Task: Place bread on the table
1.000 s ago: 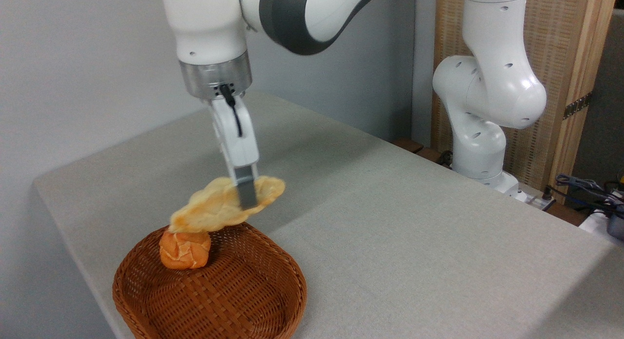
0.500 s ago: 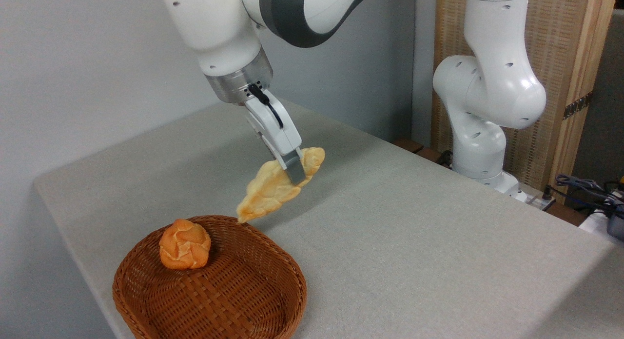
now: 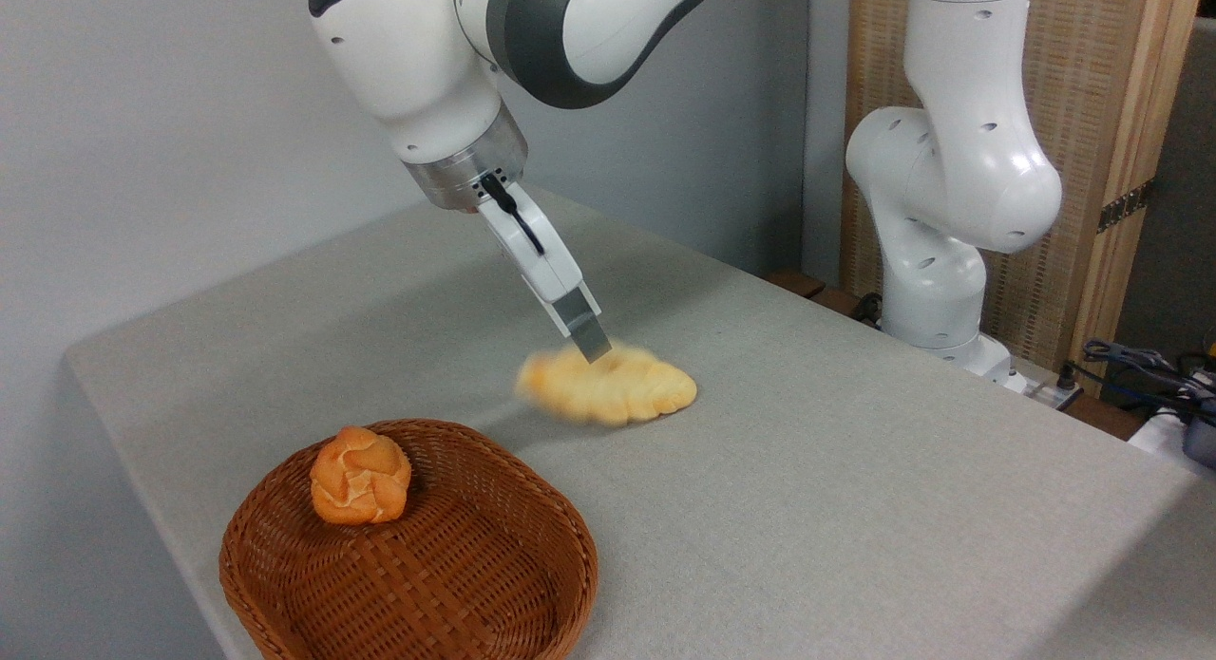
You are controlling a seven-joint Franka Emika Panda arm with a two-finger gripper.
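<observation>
One bread (image 3: 608, 389) landing on table (image 3: 855, 470), blurred, just below gripper (image 3: 593, 342) fingertip at its 12 o'clock edge; jaw gap hidden, grip unclear. Basket (image 3: 408, 565) at 7 o'clock.

A grey-beige cloth worktop (image 3: 855, 508) carries a blurred pale loaf of bread (image 3: 608, 386) and, near it, a brown wicker basket (image 3: 408, 556).
</observation>
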